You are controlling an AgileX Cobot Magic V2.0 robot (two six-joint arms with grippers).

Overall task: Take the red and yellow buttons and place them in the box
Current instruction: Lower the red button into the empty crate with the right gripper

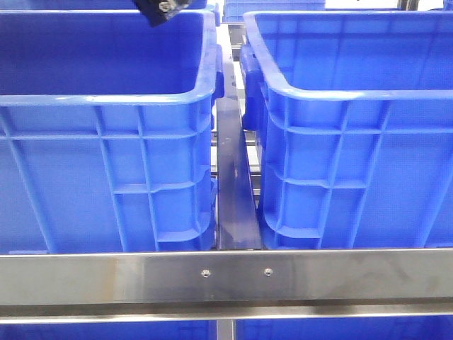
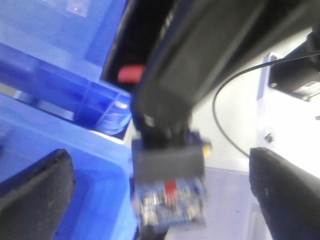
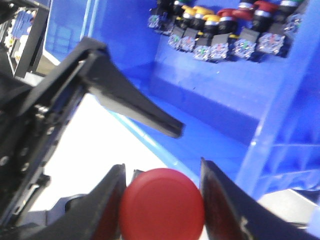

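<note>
My right gripper [image 3: 162, 169] is shut on a red button [image 3: 161, 205], whose round cap sits between both fingers. Behind it is a blue box [image 3: 210, 120] with a row of red and yellow buttons [image 3: 220, 35] along its far wall. In the left wrist view, my left gripper [image 2: 160, 155] is open with its fingers [image 2: 37, 190] wide apart. Between and beyond them is a blurred button body [image 2: 170, 192] with a red mark, held under the dark right arm [image 2: 200, 65]. The front view shows only the dark end of a button body at the top edge.
Two large blue bins fill the front view, one on the left [image 1: 106, 163] and one on the right [image 1: 354, 156], with a narrow gap between them. A steel rail [image 1: 226, 276] runs across the front. A black finger [image 3: 130, 107] of the other arm reaches across the right wrist view.
</note>
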